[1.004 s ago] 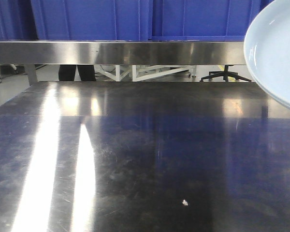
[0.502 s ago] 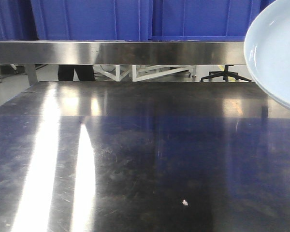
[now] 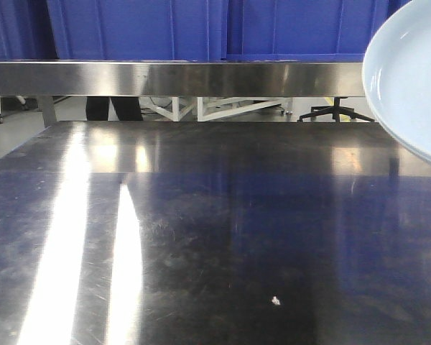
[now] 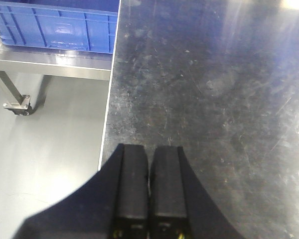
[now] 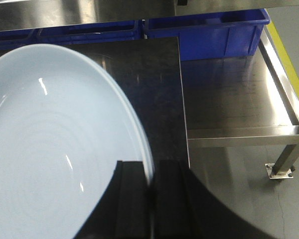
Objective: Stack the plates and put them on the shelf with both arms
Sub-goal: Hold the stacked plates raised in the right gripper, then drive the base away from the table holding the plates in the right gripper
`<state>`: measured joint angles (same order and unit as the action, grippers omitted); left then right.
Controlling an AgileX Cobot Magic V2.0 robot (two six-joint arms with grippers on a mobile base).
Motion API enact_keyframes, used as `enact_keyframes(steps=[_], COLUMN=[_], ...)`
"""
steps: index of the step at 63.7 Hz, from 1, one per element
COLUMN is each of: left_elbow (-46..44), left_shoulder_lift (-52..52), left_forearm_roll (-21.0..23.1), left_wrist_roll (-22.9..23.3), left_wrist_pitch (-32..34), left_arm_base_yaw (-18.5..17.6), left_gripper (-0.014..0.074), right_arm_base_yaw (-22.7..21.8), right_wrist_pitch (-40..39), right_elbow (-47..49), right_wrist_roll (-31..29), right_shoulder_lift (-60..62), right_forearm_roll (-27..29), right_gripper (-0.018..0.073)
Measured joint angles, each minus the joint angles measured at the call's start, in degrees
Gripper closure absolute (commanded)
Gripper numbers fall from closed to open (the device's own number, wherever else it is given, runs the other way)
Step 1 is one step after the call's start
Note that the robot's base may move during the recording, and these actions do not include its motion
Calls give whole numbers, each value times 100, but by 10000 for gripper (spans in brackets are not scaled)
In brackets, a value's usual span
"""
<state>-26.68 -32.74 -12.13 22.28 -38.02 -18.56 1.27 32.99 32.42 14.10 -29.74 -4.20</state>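
One pale blue plate (image 5: 55, 149) is hanging tilted above the right side of the worktop (image 3: 201, 230). The right tool (image 5: 150, 199) is clamping its rim between both pads. The left tool (image 4: 149, 191) is hovering over the worktop's left edge, its pads pressed together and holding nothing. Beyond the worktop, the shelf (image 3: 201, 77) is showing its steel front rail beneath blue crates (image 3: 129, 29).

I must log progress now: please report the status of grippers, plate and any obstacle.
Left gripper jaws shut, empty. Right gripper jaws shut on plate rim, plate held above steel top. Only a small speck on it.
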Motion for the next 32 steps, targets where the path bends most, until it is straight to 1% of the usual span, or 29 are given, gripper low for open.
enact_keyframes(steps=[32], left_elbow=[0], left_shoulder_lift=[0], left_forearm_roll=[0], left_wrist_roll=[0], left_wrist_pitch=[0], left_arm_base_yaw=[0], left_gripper=[508], right_arm_base_yaw=[0], right_wrist_pitch=[0], right_elbow=[0], right_wrist_roll=[0], right_shoulder_lift=[0], right_forearm_roll=[0], right_gripper=[510])
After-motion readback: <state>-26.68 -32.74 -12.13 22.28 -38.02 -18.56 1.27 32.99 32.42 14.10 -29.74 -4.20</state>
